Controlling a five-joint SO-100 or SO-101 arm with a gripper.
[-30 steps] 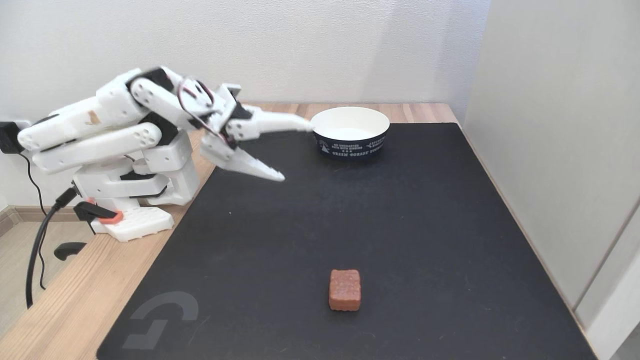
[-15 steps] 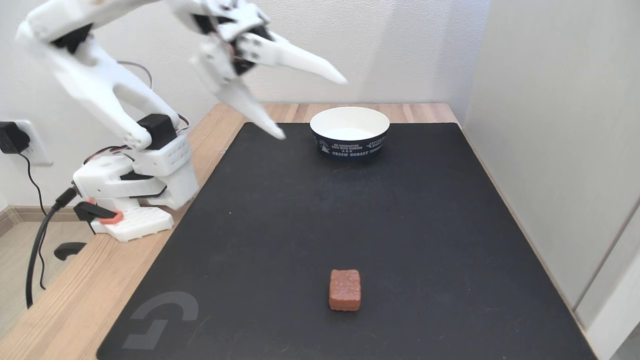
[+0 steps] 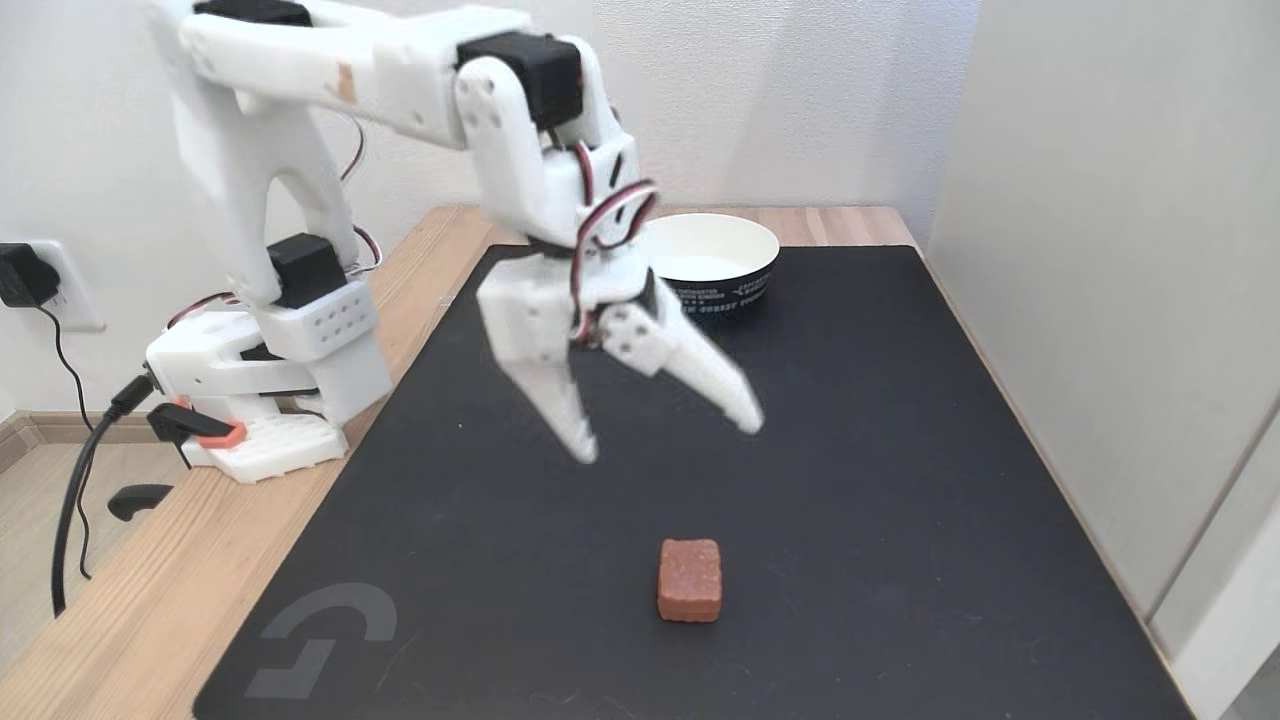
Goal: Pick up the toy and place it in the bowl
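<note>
Here the gripper point(image 3: 668, 440) hangs with its jaws spread wide and nothing between them. The toy point(image 3: 690, 579) lies flat on the black mat point(image 3: 900, 480) just below and ahead of the fingertips, so the arm should descend straddling its narrow sides before closing. The bowl point(image 3: 735, 262) sits behind the gripper, partly hidden; nothing blocks the descent.

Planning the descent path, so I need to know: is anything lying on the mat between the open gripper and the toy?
Nothing visible does. In the fixed view the gripper hangs open above the black mat, and the stretch of mat between it and the toy is bare. The bowl sits behind the arm, away from that path.
</note>
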